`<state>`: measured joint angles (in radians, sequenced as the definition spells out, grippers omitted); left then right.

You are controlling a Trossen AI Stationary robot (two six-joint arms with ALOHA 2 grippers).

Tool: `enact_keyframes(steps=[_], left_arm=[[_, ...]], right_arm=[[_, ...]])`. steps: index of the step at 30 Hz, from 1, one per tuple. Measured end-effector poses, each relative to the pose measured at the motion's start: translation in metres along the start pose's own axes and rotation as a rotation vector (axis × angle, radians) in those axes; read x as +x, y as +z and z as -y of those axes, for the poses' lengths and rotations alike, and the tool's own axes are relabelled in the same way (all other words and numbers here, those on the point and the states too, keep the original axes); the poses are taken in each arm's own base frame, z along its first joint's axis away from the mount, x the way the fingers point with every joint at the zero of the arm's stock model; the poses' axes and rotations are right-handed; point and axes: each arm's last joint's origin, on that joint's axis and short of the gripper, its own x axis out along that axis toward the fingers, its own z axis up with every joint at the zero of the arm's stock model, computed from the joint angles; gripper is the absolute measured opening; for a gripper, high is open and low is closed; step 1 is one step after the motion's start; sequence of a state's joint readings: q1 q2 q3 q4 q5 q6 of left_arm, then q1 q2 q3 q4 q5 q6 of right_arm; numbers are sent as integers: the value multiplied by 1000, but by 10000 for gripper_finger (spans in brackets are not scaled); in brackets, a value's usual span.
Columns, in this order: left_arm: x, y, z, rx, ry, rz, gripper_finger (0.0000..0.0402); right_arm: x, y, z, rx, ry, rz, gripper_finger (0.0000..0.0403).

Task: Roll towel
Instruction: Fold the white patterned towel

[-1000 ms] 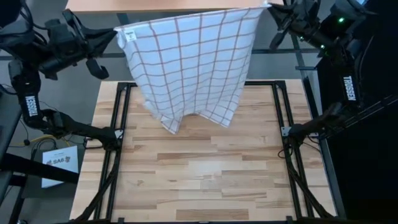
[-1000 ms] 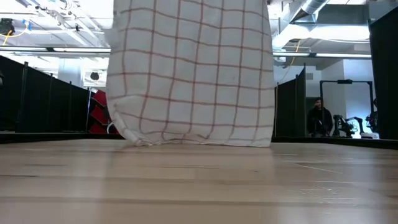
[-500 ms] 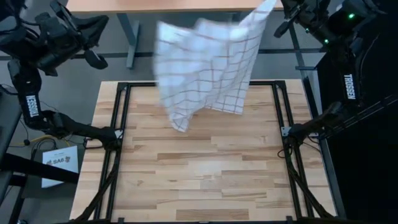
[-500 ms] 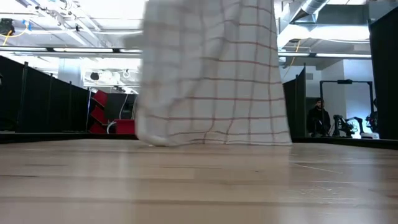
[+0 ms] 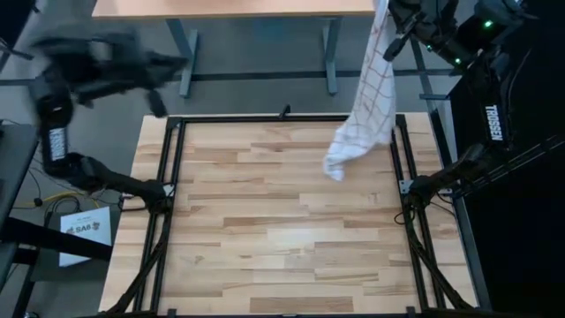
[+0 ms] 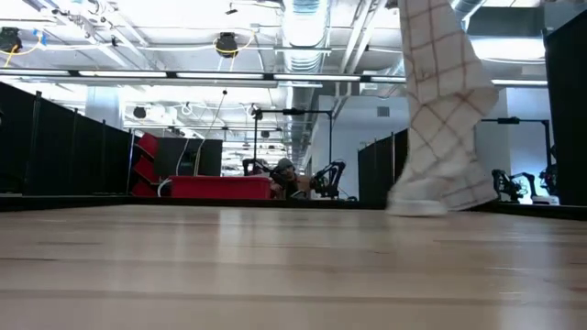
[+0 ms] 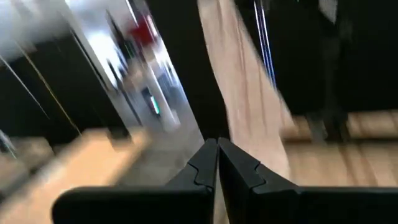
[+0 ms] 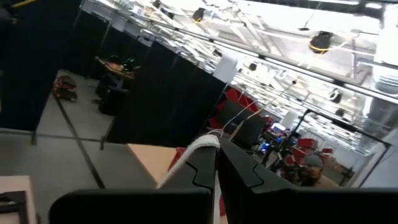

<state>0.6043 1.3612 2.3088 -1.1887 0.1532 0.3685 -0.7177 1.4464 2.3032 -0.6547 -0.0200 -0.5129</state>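
Observation:
The white towel with reddish-brown check lines (image 5: 369, 93) hangs as a narrow bunched strip from my right gripper (image 5: 390, 16), high over the table's far right corner. In the low view the towel (image 6: 442, 119) reaches down to the tabletop level; whether its lower end (image 5: 335, 168) touches the wood I cannot tell. My left gripper (image 5: 163, 84) is blurred above the table's far left corner. In the left wrist view it (image 7: 217, 163) is shut and empty. My right gripper is shut on the towel's top end, pinched between the two fingers; a white rolled edge (image 8: 189, 152) comes out beside the fingertips. One layer or several, I cannot tell. The towel hangs slack below the gripper.
The wooden tabletop (image 5: 282, 238) sits in a black metal frame (image 5: 168, 177). A second wooden table (image 5: 229, 7) stands beyond the far edge. A person (image 6: 286, 174) and equipment show in the room behind.
My left gripper has let go of the towel's left top corner and drawn away from it. The towel, spread wide between both grippers a second ago, has fallen and swung toward the table's right edge, now hanging bunched from my right gripper alone.

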Motion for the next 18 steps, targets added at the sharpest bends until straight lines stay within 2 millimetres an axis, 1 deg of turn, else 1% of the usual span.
enact_keyframes(steps=[4,6,9,11,13,16,18], left_arm=[[63,-22,-1,-56,-78,-267,0],[88,-34,0,-25,-95,-395,0],[129,-48,7,-8,-152,-514,0],[156,-55,15,0,-208,-554,0],[180,-59,24,0,-278,-543,0],[210,-67,31,-23,-395,-516,5],[228,-79,33,-43,-421,-569,17]], right_arm=[[0,-2,-4,11,27,-27,0],[0,-5,-5,11,43,-55,0],[0,-9,-7,12,66,-97,0],[-1,-11,-8,13,77,-117,0],[-1,-12,-9,12,81,-124,0],[-1,-12,-9,12,84,-131,0],[-1,-12,-9,12,84,-130,0]])
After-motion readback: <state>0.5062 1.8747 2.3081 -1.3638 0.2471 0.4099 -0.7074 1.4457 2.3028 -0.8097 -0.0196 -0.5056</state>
